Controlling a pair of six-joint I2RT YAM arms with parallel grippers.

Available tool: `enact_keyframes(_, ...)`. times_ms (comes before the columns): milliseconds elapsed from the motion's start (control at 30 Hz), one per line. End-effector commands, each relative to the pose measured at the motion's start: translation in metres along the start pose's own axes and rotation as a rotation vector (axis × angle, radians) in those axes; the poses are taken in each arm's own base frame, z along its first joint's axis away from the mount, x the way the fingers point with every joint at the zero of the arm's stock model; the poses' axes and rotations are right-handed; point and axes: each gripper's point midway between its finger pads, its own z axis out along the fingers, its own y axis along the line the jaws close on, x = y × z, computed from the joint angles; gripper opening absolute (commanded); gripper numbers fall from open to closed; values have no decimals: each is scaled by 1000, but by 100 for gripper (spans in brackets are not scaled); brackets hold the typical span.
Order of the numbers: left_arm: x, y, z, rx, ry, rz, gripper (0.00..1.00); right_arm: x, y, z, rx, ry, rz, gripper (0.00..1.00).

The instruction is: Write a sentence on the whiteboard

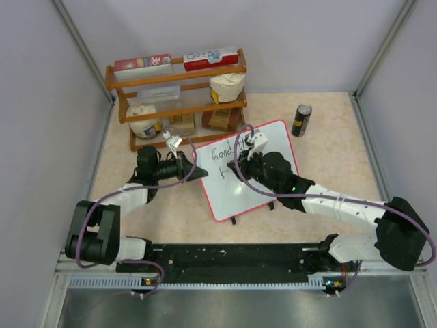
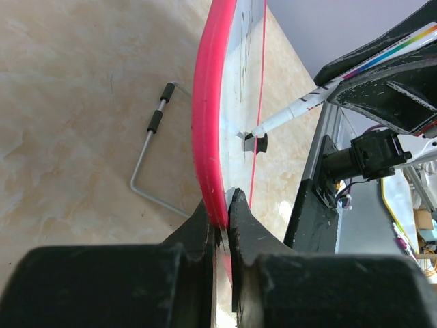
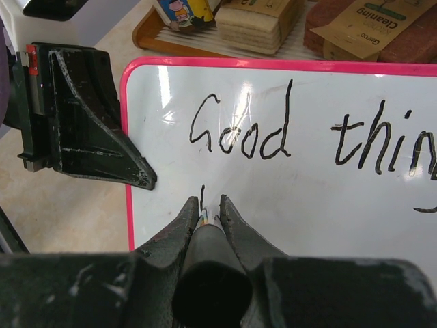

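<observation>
Right pincer (image 3: 210, 205): fingers drawn close, pinching a marker (image 3: 211, 270); the tip is set against the board surface, just below the "G".
Marker, from the left wrist: white barrel (image 2: 295, 111) is seen slanting down onto the board face.
Left pincer (image 2: 222, 203): fingers pressed together on the pink frame at the board's left edge; the edge is gripped between both pads.
Whiteboard (image 1: 224, 195): found mid-bench, tilted, between the two arms and just in front of a wooden rack (image 1: 177, 85). Two black clip feet are noted at the frame.
Sentence (image 3: 272, 142): top line is read as "Good thin", cut off at the view's edge; a short stroke of a second line is seen at the marker tip.
Bench (image 1: 328, 143): a dark can (image 1: 301, 120) is placed right of the board's far corner.
</observation>
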Motion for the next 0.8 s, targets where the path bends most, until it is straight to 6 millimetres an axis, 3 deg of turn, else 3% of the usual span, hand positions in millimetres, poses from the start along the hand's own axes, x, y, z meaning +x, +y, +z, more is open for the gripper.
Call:
enact_keyframes(0,44,16,1,-23,101,107,0,10,-17,-5,67,22,-11,0)
enact_keyframes(467,45,17,1,-25,102,104,0,30,-19,-13,51,66,-10,0)
enact_keyframes(600,44,17,1,-24,101,106,0,16,-16,-16,47,31,-3,0)
enact_keyframes(767,45,17,1,-25,102,104,0,-23,-4,-24,9,-64,26,0)
